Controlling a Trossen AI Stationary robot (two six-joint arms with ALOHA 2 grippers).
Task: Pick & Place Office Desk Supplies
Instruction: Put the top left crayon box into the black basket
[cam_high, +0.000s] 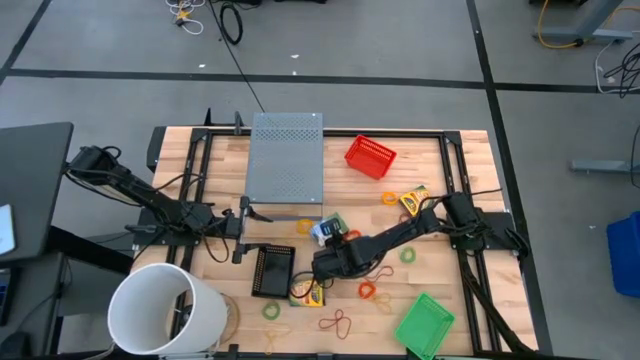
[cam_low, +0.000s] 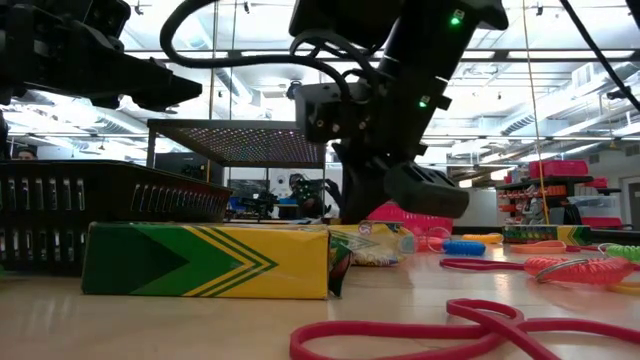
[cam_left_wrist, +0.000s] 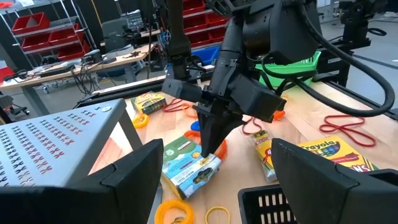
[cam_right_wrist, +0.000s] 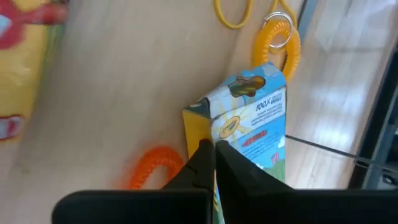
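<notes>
Red rubber-band loop (cam_low: 470, 325) lies foremost on the counter (cam_high: 470, 320).
Right end effector (cam_right_wrist: 214, 163) pinched shut against blue-and-yellow box (cam_right_wrist: 252, 115); left end effector (cam_left_wrist: 214, 168) wide, empty.

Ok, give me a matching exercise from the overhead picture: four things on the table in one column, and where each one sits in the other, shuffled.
Things:
1. red basket
2. green basket
3. white bucket
4. black basket

Places:
A. near corner on the left arm's side
B. far part of the table, beside the grey perforated stand
C. near edge on the right arm's side
D. just left of the right gripper

Pairs: 1-B, 2-C, 3-A, 4-D
</notes>
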